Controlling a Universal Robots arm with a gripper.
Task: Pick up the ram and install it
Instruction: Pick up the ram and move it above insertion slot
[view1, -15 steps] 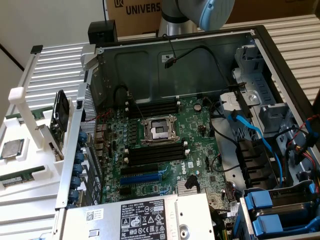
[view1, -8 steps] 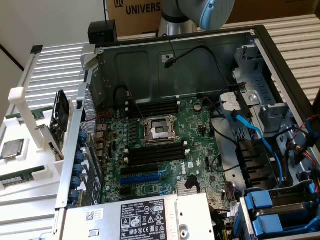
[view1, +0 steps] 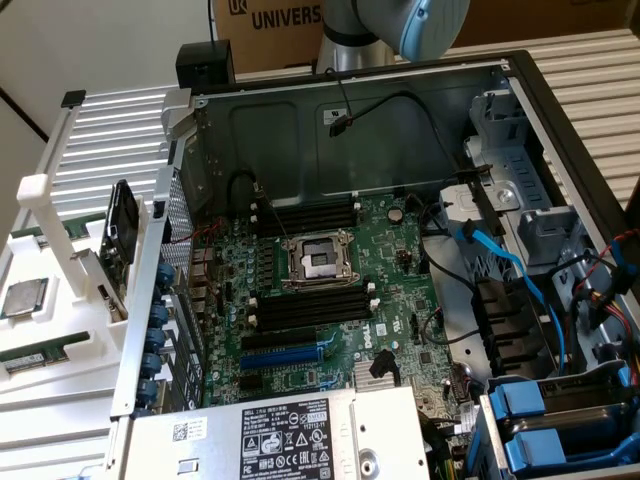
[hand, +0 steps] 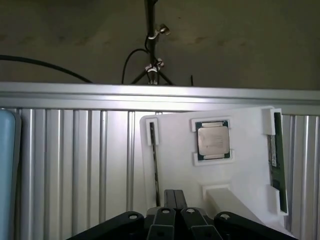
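The ram (hand: 276, 160), a long thin green stick, lies in a holder along one edge of the white tray (hand: 240, 170). It also lies at the exterior view's left (view1: 35, 355), outside the computer case. My gripper (hand: 170, 200) hangs above the tray's edge, well apart from the ram, with its dark fingers (hand: 165, 216) shut together and nothing between them. My arm (view1: 400, 25) reaches in at the top behind the case. Black memory slots (view1: 310, 308) run beside the processor socket (view1: 318, 262) on the green motherboard.
A square silver processor chip (hand: 212, 140) sits in the tray's middle. The open case (view1: 350, 110) holds blue cables (view1: 520, 275), drive bays and a power supply (view1: 290, 435). Ribbed aluminium table (hand: 75, 165) surrounds the tray. A dark card (view1: 120, 235) stands upright in the tray.
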